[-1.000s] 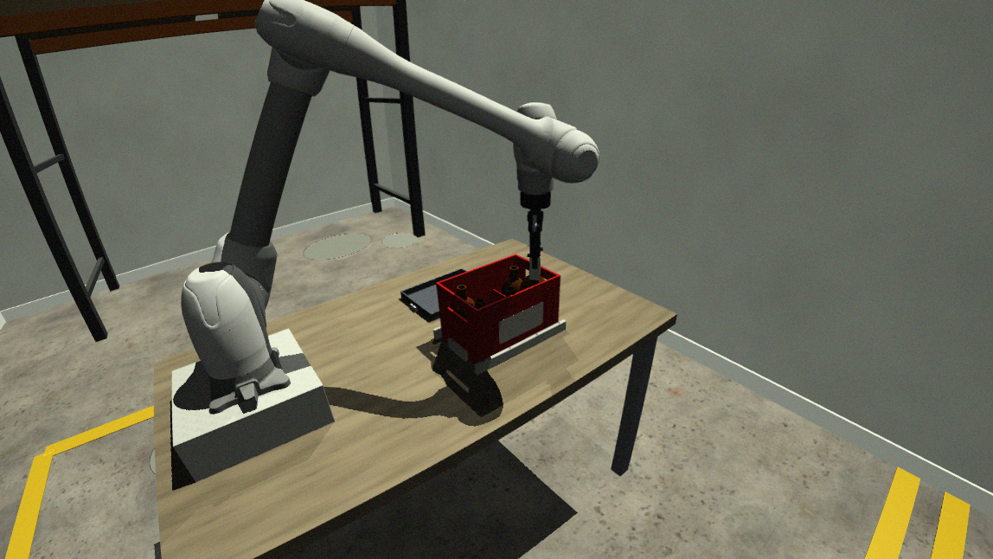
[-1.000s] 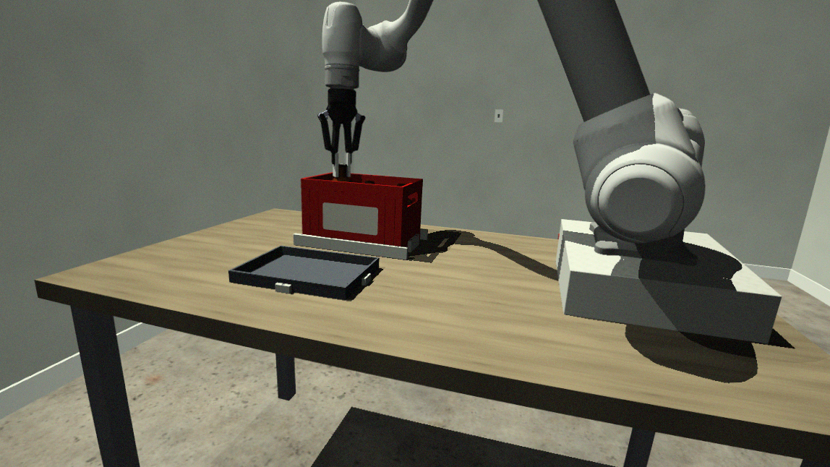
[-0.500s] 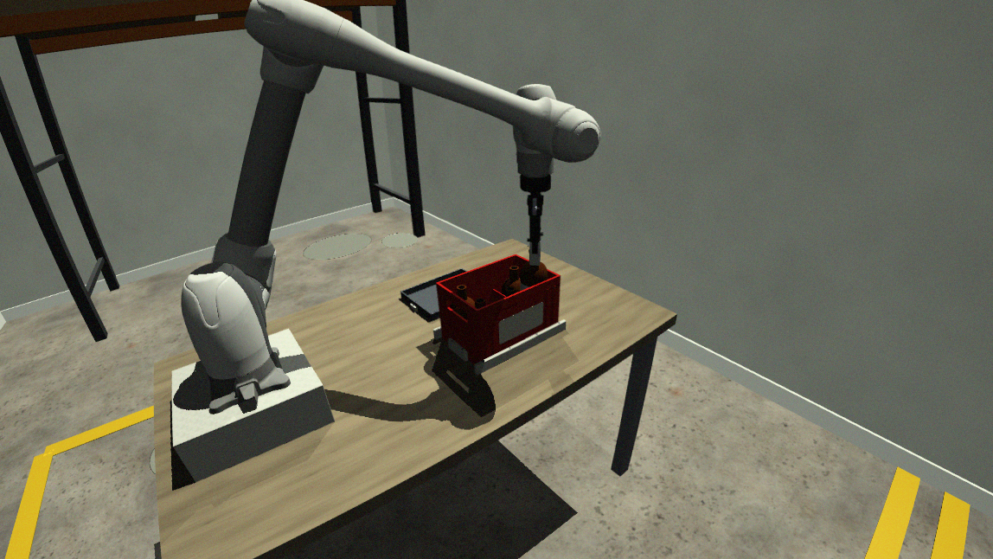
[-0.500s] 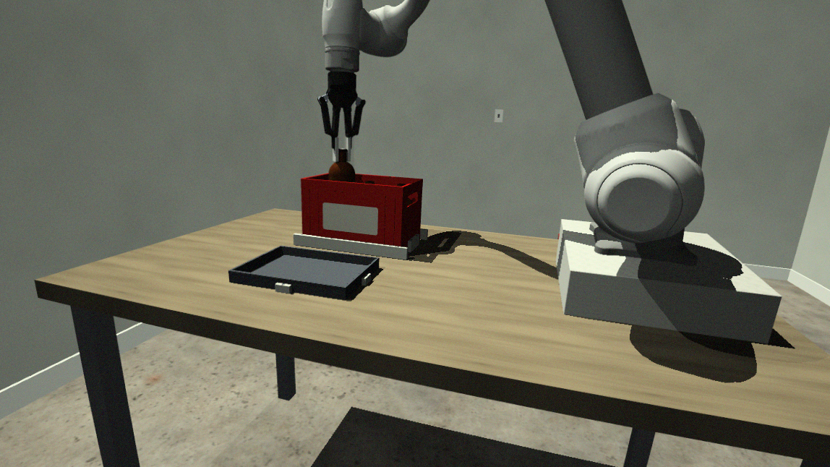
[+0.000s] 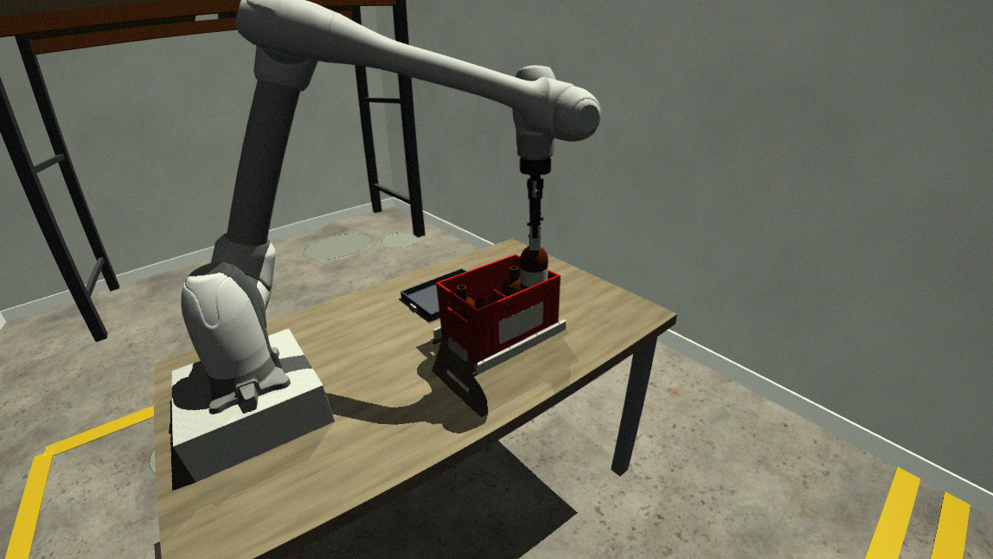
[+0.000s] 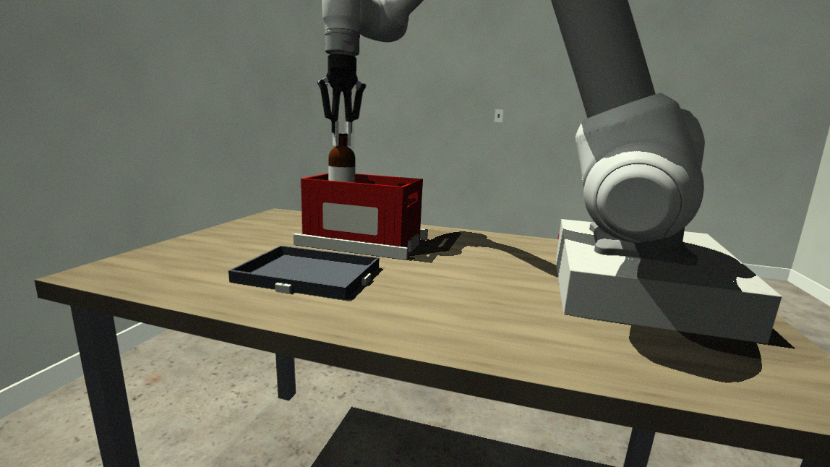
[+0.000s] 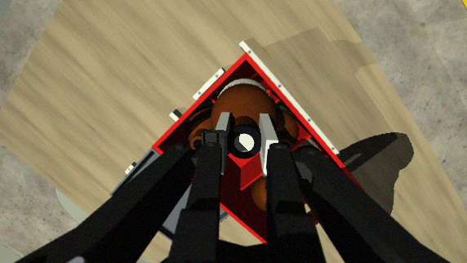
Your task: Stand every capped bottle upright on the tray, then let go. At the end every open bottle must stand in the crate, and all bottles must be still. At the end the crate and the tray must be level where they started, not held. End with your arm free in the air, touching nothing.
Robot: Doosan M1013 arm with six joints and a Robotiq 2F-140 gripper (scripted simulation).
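Top view: arm reaches over the table (image 5: 388,388), gripper (image 5: 534,240) pointing straight down, clamped on the neck of a brown bottle (image 5: 534,264) that sticks up out of the far corner of the red crate (image 5: 500,312); other bottle tops show inside the crate, count unclear. Dark tray (image 5: 426,298) lies just behind the crate, nothing on it. Exterior view: gripper (image 6: 342,136) fingers nearly closed around the bottle (image 6: 341,162) neck, bottle upright, shoulders and white label above the crate (image 6: 359,209) rim, its base hidden by the crate wall. Tray (image 6: 304,272) sits flat in front of the crate, apart from it. Wrist view: fingers on both sides of the bottle (image 7: 245,102) top, which looks like a dark ring with a pale centre; cap or open mouth, cannot tell. More brown bottles around it in the crate (image 7: 196,112).
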